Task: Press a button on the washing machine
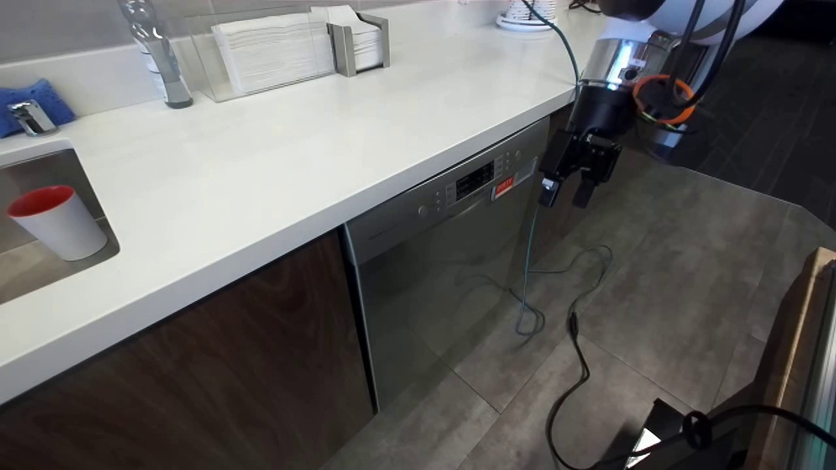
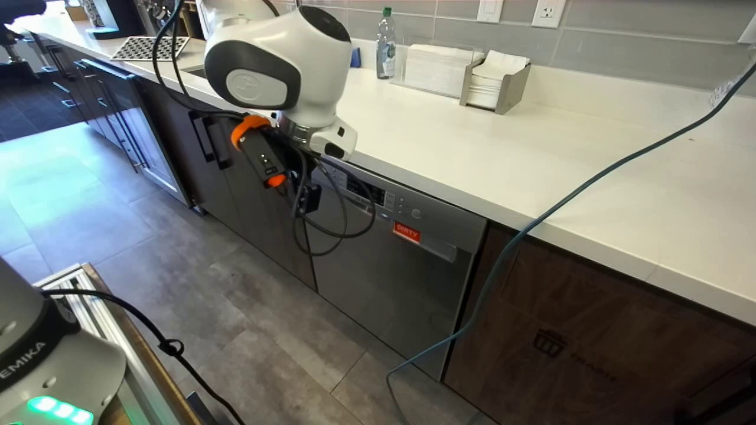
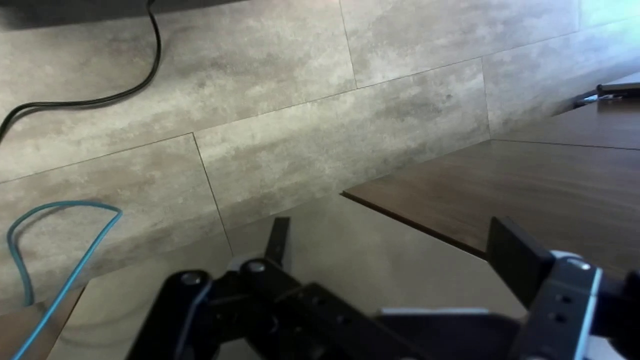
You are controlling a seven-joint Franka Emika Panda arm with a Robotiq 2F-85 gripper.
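Observation:
The washing machine (image 1: 444,294) is a grey steel flat front under the white counter. It also shows in an exterior view (image 2: 384,283) and in the wrist view (image 3: 370,270). Its top strip holds a dark display (image 1: 475,180) with small buttons beside it and a round button near each end (image 1: 422,211). My gripper (image 1: 565,196) is open and empty, pointing down in front of the machine's upper part. In an exterior view the arm and cables mostly hide it (image 2: 309,198). In the wrist view its two fingers (image 3: 390,225) stand wide apart over the steel front, and the control strip does not show.
The white counter edge (image 1: 418,176) juts above the controls. A red DIRTY label (image 2: 407,231) is on the front. Dark wooden cabinets (image 1: 196,365) flank the machine. A teal cable (image 2: 508,254) hangs down to the floor. Napkin holders (image 2: 496,82) and a bottle (image 2: 385,47) stand on the counter.

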